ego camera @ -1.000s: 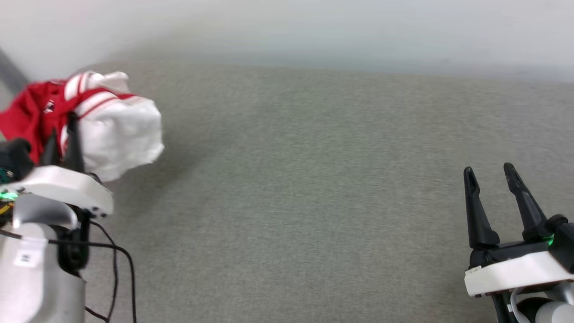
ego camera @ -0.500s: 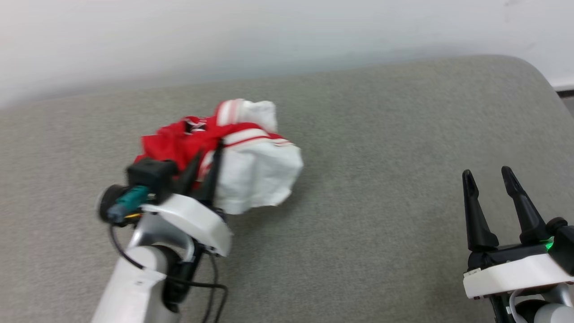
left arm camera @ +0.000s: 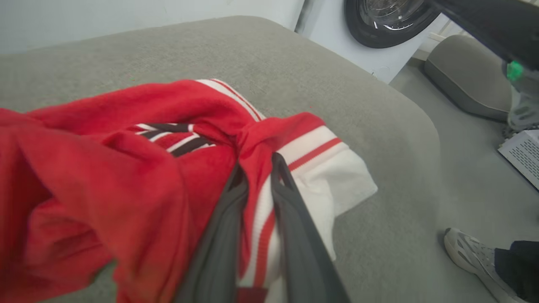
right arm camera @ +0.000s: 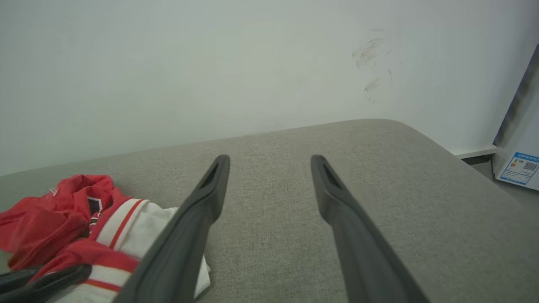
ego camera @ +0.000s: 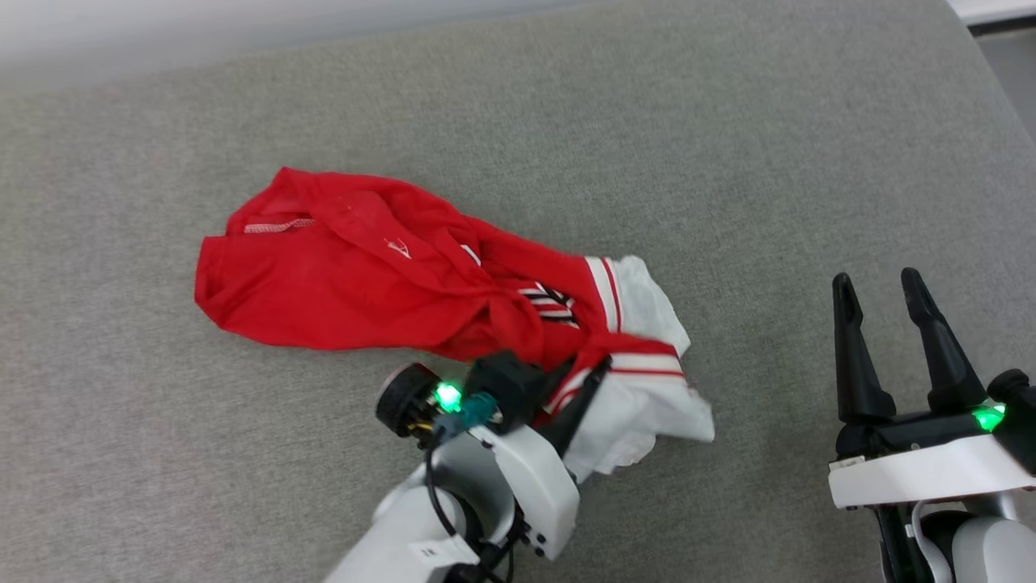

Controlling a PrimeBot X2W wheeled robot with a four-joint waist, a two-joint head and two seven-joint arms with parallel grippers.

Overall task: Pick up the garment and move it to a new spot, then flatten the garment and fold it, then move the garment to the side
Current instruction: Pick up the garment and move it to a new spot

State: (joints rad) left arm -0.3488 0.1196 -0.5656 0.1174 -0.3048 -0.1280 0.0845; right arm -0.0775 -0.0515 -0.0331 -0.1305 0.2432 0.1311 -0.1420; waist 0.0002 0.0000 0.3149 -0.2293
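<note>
The garment (ego camera: 356, 267), red with white sleeves and striped trim, lies stretched across the grey cushioned surface (ego camera: 728, 162), its red body trailing to the left. My left gripper (ego camera: 597, 371) is shut on its right end, by the striped sleeve trim. In the left wrist view the dark fingers (left arm camera: 227, 219) pinch a fold of the garment (left arm camera: 126, 168) between them. My right gripper (ego camera: 876, 279) stands open at the lower right, apart from the cloth. Its wrist view has the open gripper (right arm camera: 270, 160) over bare surface and the garment (right arm camera: 63, 210) at lower left.
A pale wall (right arm camera: 252, 63) backs the surface. The surface's rounded right edge (left arm camera: 421, 126) drops to the floor. There stand a washing machine (left arm camera: 387, 17), a grey cushion (left arm camera: 467, 80) and a person's shoe (left arm camera: 467, 252).
The head camera has swung, so the whole picture shifted. The garment, bunched up at my left gripper before, now lies drawn out on the surface. The right gripper keeps its pose.
</note>
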